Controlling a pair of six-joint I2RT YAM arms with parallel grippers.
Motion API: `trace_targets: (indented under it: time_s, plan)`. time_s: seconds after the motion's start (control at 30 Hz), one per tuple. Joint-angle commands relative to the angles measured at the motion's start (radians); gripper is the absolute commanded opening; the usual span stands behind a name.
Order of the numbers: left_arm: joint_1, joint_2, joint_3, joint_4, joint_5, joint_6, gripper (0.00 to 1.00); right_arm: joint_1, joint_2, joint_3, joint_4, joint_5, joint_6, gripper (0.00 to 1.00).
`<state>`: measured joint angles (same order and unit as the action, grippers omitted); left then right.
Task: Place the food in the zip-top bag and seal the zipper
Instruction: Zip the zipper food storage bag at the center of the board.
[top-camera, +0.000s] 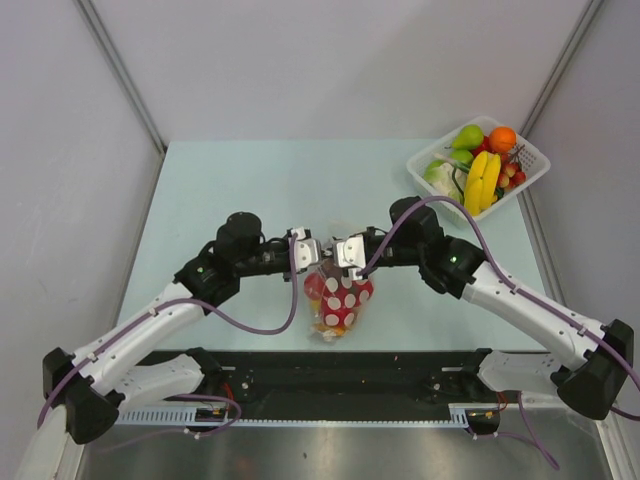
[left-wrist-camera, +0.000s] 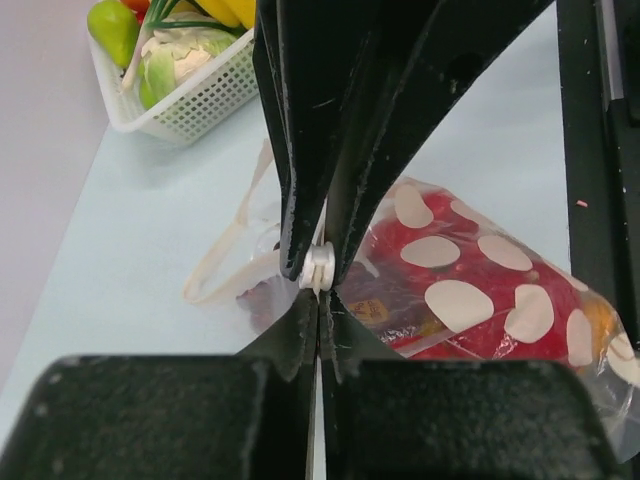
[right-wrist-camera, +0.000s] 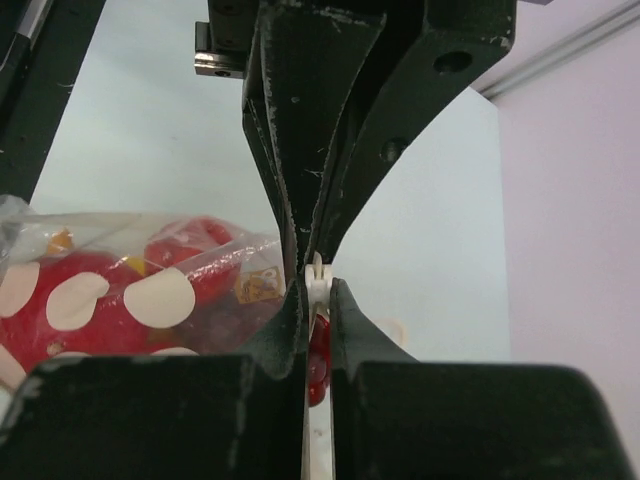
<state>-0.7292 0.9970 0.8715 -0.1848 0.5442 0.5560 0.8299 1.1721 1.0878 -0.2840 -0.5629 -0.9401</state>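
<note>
Seen from above, a pale green table (top-camera: 220, 190) fills the middle of the frame. At its centre sits a clear bag (top-camera: 340, 300) printed with white dots, its mouth toward the top of the frame. Two black and white arms reach in from the lower corners and meet at that mouth. The left claw (top-camera: 307, 250) and the right claw (top-camera: 347, 252) are both near the middle of the mouth, close together.

In the left wrist view, the left claw (left-wrist-camera: 318, 270) is pressed together on the white zipper strip (left-wrist-camera: 215, 262), part of which curls out in a loop to the left. To the right lies the bag's body, packed with food (left-wrist-camera: 470, 272), mostly red, with an orange piece (left-wrist-camera: 600, 315) at the far right.

In the right wrist view, the right claw (right-wrist-camera: 317, 285) also pinches the white strip. The dotted bag and its red contents fill the lower left.

A white lattice basket (top-camera: 530, 175) stands in the upper right of the overhead view, well apart from the bag. It holds bananas (top-camera: 482, 180), an orange (top-camera: 502, 138) and other toy produce.
</note>
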Motion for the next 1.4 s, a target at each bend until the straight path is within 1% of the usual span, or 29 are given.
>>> trace_targets:
  time_s: [0.0,0.13,0.33,0.57,0.67,0.8,0.93,1.1,1.23,1.37]
  plan:
    - [-0.007,-0.021,0.04,0.007,-0.023,-0.013,0.0,0.012,-0.026,0.029,0.022,-0.011,-0.012,0.0]
    - [-0.01,-0.064,0.026,0.031,-0.026,0.024,0.0,-0.002,-0.011,0.027,-0.006,0.0,-0.039,0.0]
    - [-0.01,-0.142,-0.005,0.094,0.023,0.056,0.0,-0.047,0.037,0.027,-0.061,-0.003,-0.091,0.0]
    - [-0.012,-0.184,-0.019,0.087,0.082,0.093,0.0,-0.087,0.075,0.027,-0.063,0.0,-0.12,0.0]
    - [-0.01,-0.186,-0.017,0.077,0.08,0.1,0.0,-0.104,0.084,0.027,-0.067,-0.002,-0.123,0.0]
    - [-0.01,-0.198,-0.037,0.076,0.063,0.091,0.0,-0.109,0.055,0.027,-0.032,-0.02,-0.077,0.0]
    - [-0.01,-0.21,-0.039,0.097,0.056,0.096,0.0,-0.113,0.067,0.027,-0.069,-0.003,-0.108,0.0]
    - [-0.01,-0.228,-0.034,0.084,0.053,0.117,0.0,-0.19,0.104,0.027,-0.11,-0.009,-0.143,0.0]
    - [-0.003,-0.25,-0.042,0.077,0.036,0.121,0.0,-0.247,0.098,0.027,-0.121,-0.02,-0.16,0.0]
    - [0.005,-0.223,-0.034,0.07,0.013,0.081,0.0,-0.246,0.04,0.027,-0.081,-0.044,-0.106,0.0]
